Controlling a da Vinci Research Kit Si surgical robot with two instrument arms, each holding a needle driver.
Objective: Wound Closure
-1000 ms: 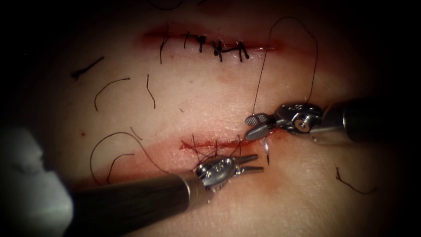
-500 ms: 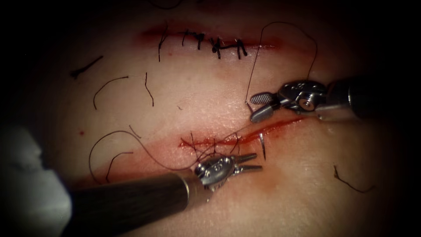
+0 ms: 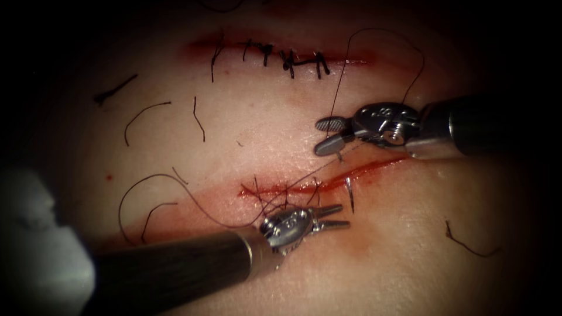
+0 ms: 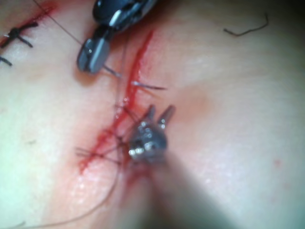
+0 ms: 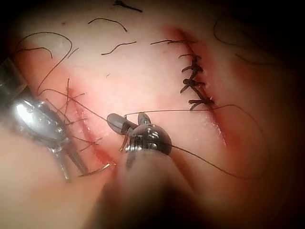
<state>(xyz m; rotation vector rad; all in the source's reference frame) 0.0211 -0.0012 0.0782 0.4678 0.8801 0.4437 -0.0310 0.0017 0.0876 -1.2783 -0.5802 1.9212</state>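
Note:
The tissue (image 3: 252, 129) has a red cut (image 3: 328, 182) running across the middle of the endoscope view, with several stitches (image 3: 281, 196) at its left part. The curved needle (image 3: 350, 193) sits in the tissue across the cut. One end stands out on the near side, and a short tip (image 3: 338, 155) stands out on the far side. My right tool (image 3: 318, 136) hovers with its jaws open just beside that tip, holding nothing. Dark thread (image 3: 386, 35) arcs above it. My left tool (image 3: 345, 215) rests open and empty on the near side, left of the needle (image 4: 150, 87).
A second cut (image 3: 287, 58) at the back is closed with dark stitches. Several cut thread ends (image 3: 146, 114) lie on the tissue at the left, and one (image 3: 468, 243) lies at the right. A pale blurred shape (image 3: 41, 246) stands at the lower left.
My right tool lifted off the cut beside the needle and moved up and then left, baring the cut's right part. The needle stayed in the tissue. The left tool has not moved.

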